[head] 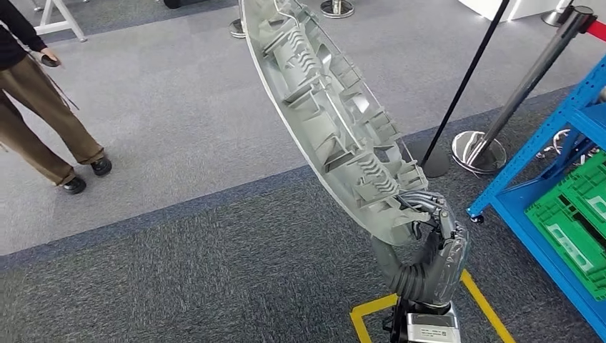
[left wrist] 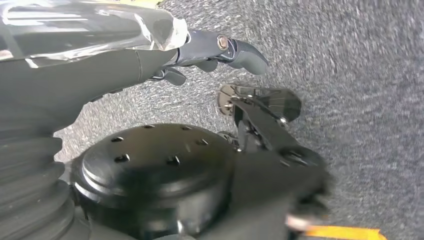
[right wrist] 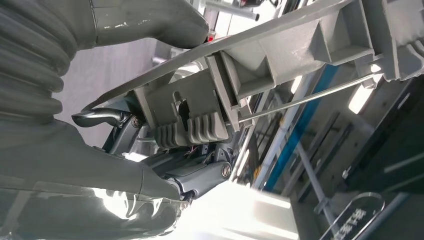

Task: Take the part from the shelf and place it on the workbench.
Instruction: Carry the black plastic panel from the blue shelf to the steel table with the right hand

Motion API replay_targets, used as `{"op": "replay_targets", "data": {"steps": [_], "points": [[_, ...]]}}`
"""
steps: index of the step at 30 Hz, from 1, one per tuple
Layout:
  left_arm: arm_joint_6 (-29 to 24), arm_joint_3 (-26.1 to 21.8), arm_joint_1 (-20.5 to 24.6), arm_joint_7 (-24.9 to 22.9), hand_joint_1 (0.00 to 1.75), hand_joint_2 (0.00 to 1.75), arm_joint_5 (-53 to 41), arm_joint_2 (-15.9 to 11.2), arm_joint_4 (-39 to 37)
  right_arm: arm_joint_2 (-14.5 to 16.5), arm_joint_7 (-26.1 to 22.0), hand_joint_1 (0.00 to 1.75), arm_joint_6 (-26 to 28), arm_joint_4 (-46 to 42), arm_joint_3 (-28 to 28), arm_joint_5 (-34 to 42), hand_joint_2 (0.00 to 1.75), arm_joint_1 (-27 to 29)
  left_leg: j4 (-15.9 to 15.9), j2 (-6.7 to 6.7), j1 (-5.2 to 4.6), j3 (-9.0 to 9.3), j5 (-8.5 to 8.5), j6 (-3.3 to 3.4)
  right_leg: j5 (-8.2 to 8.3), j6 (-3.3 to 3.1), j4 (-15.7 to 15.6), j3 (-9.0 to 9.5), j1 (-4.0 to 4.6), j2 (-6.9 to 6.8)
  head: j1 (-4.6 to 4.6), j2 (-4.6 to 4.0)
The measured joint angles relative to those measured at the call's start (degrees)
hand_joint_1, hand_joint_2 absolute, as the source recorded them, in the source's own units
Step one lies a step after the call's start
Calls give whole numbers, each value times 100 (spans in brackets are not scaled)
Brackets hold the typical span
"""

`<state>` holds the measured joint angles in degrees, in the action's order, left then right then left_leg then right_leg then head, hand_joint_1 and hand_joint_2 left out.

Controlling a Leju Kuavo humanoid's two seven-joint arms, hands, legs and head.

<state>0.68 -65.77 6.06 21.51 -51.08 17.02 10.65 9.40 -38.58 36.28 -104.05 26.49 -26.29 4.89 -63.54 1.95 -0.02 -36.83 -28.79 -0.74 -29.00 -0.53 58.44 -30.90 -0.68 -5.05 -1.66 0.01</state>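
The part (head: 329, 114) is a long, curved grey plastic moulding with ribs and clips on its inner face. It stands tilted in the air over the carpet, reaching from the upper middle of the head view down to my right hand (head: 432, 243), which grips its lower end. In the right wrist view the thumb (right wrist: 150, 20) presses on the part's (right wrist: 280, 55) smooth side and the dark fingers (right wrist: 200, 180) wrap around its ribbed edge. My left hand (left wrist: 150, 55) hangs over the grey carpet and holds nothing, its fingers (left wrist: 245, 52) loosely apart.
A blue shelf (head: 550, 143) with green crates (head: 579, 221) stands at the right. Beside it is a barrier post with a round metal base (head: 479, 151). A person (head: 43, 107) stands at the far left. Yellow tape (head: 486, 307) marks the floor below my right hand.
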Motion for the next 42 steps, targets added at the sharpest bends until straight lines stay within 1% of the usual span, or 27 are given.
{"op": "replay_targets", "data": {"steps": [2, 3, 5, 7, 9, 11, 12, 13, 14, 16, 18, 20, 21, 22, 24, 26, 27, 28, 29, 31, 33, 35, 36, 38, 40, 41, 42], "points": [[1, 2, 13, 3, 0, 175, -2, 4, 1, 8, 1, 175, 2, -3, 2, -4, 175, -16, 536, 172, -36, 295, 157, 41, -34, 52, 1, 26, 21, -99, 9, 0], [2, 3, 16, 5, 0, 175, -4, 4, 1, 11, 2, 175, 3, -4, 3, -5, 175, -25, 590, 176, -54, 311, 157, 59, -46, 82, -4, 40, 26, -146, 15, 1], [4, 4, 10, 11, 0, 175, -8, 2, 1, 15, 2, 175, 4, -5, 6, -4, 175, -50, 619, 44, -49, 305, 180, 113, -72, 146, -12, 72, 13, -193, 15, 1], [10, 4, 10, 21, 0, 175, -13, -3, 2, 20, 4, 175, 6, -7, 9, 1, 175, -69, 654, -91, -11, 327, 212, 178, -225, 201, 193, 3, -8, 49, 25, 0], [22, 12, 26, 45, 0, 175, -23, -4, 2, 17, 4, 175, 8, -9, 10, 13, 175, -75, 663, -229, 14, 336, 226, 218, -569, 231, 864, -306, -21, 369, 46, 1], [33, 21, 37, 81, 0, 175, -27, -8, 2, 10, 2, 175, 9, -4, 12, 57, 175, -77, 659, -396, 15, 337, 226, 228, -807, 246, 1583, -681, -22, 459, 56, 1], [35, 24, 39, 100, 0, 175, -26, -11, 2, 8, 2, 175, 9, 2, 14, 86, 175, -82, 656, -490, 16, 340, 226, 228, -769, 245, 1684, -757, -24, 469, 56, 1], [35, 24, 43, 115, 0, 175, -25, -14, 2, 7, 2, 175, 9, 9, 17, 115, 175, -92, 650, -589, 21, 347, 224, 224, -614, 238, 1533, -718, -29, 485, 56, 1], [34, 25, 49, 125, 0, 175, -24, -17, 2, 6, 2, 175, 9, 14, 20, 142, 175, -110, 638, -686, 29, 353, 219, 214, -383, 232, 1172, -576, -40, 537, 57, 1], [26, 27, 72, 132, 0, 175, -25, -23, 3, 5, -7, 175, 14, 19, 27, 181, 175, -155, 588, -863, 38, 336, 194, 166, -51, 236, 395, -243, -79, 808, 55, 1], [11, 32, 91, 124, 0, 175, -40, -35, 6, 5, -19, 175, 23, 20, 31, 205, 175, -184, 563, -997, 49, 287, 190, 91, 0, 220, 92, -114, -84, 983, 49, 1], [3, 40, 87, 97, 0, 175, -78, -46, 7, 7, -22, 175, 31, 20, 34, 204, 175, -194, 586, -1080, 70, 251, 214, 18, 13, 152, 64, -97, -65, 885, 45, 1], [2, 46, 80, 84, 0, 175, -95, -49, 6, 9, -21, 175, 33, 19, 38, 199, 175, -197, 561, -989, 64, 230, 197, -7, 24, 114, 52, -85, -66, 818, 40, 1], [2, 55, 79, 75, 0, 175, -107, -50, 6, 10, -20, 175, 38, 14, 40, 195, 175, -198, 447, -819, 52, 167, 125, -27, 34, 76, 39, -77, -70, 742, 22, 1], [1, 75, 87, 70, 0, 175, -113, -52, 7, 11, -20, 175, 51, 3, 43, 192, 175, -198, -168, -397, 26, -143, -201, -49, 31, 20, 28, -73, -60, 570, -12, 1], [0, 86, 93, 68, 0, 175, -116, -52, 7, 10, -20, 175, 67, -3, 42, 192, 175, -197, -945, -252, 31, -550, -504, -61, 16, -8, 28, -75, -40, 385, -25, 1], [0, 87, 89, 65, 0, 175, -117, -53, 6, 10, -20, 175, 73, -3, 42, 192, 175, -197, -1113, -237, 33, -646, -519, -62, 7, -13, 28, -74, -35, 299, -26, 1], [0, 87, 85, 62, 0, 175, -118, -55, 7, 10, -20, 175, 77, -3, 42, 192, 175, -196, -1044, -223, 35, -619, -427, -59, -2, -12, 29, -68, -32, 219, -27, 1], [0, 87, 82, 60, 0, 175, -118, -58, 7, 10, -20, 175, 81, -4, 43, 190, 175, -196, -738, -177, 31, -460, -252, -48, -14, -4, 28, -54, -29, 145, -26, 1], [0, 95, 86, 58, 0, 175, -131, -63, 8, 10, -20, 175, 94, -18, 46, 182, 175, -192, 98, 72, -4, 10, 86, -4, -53, 32, 31, -12, -8, 19, -26, 1], [0, 126, 96, 55, 0, 175, -171, -68, 9, 11, -21, 175, 121, -45, 50, 171, 175, -179, 529, 225, -48, 251, 199, 44, -91, 81, 29, 28, 18, -85, -19, 1], [0, 158, 102, 45, 0, 175, -212, -88, 13, 14, -24, 175, 160, -78, 65, 134, 175, -150, 575, 112, -57, 258, 197, 91, -113, 139, -1, 81, 20, -186, -15, 1], [2, 165, 102, 39, 0, 175, -220, -100, 15, 15, -23, 175, 176, -92, 74, 108, 175, -136, 598, 45, -41, 275, 208, 116, -138, 173, 6, 102, 11, -148, -11, 1], [18, 170, 120, 37, 0, 175, -225, -122, 22, 13, -22, 175, 197, -119, 84, 64, 175, -113, 644, -90, 4, 317, 236, 177, -322, 232, 285, 0, -6, 129, 7, 1], [46, 180, 155, 44, 0, 175, -227, -130, 26, -4, -23, 175, 200, -129, 86, 63, 175, -97, 648, -230, 20, 324, 242, 214, -659, 262, 1030, -377, -15, 411, 30, 1], [61, 188, 168, 53, 0, 175, -232, -127, 26, -17, -21, 175, 197, -130, 86, 78, 175, -90, 646, -315, 20, 325, 241, 221, -782, 270, 1416, -589, -16, 452, 37, 1], [74, 198, 174, 63, 0, 175, -237, -121, 26, -31, -18, 175, 189, -128, 85, 101, 175, -86, 644, -403, 21, 327, 239, 224, -810, 274, 1652, -736, -17, 466, 38, 1]]}}
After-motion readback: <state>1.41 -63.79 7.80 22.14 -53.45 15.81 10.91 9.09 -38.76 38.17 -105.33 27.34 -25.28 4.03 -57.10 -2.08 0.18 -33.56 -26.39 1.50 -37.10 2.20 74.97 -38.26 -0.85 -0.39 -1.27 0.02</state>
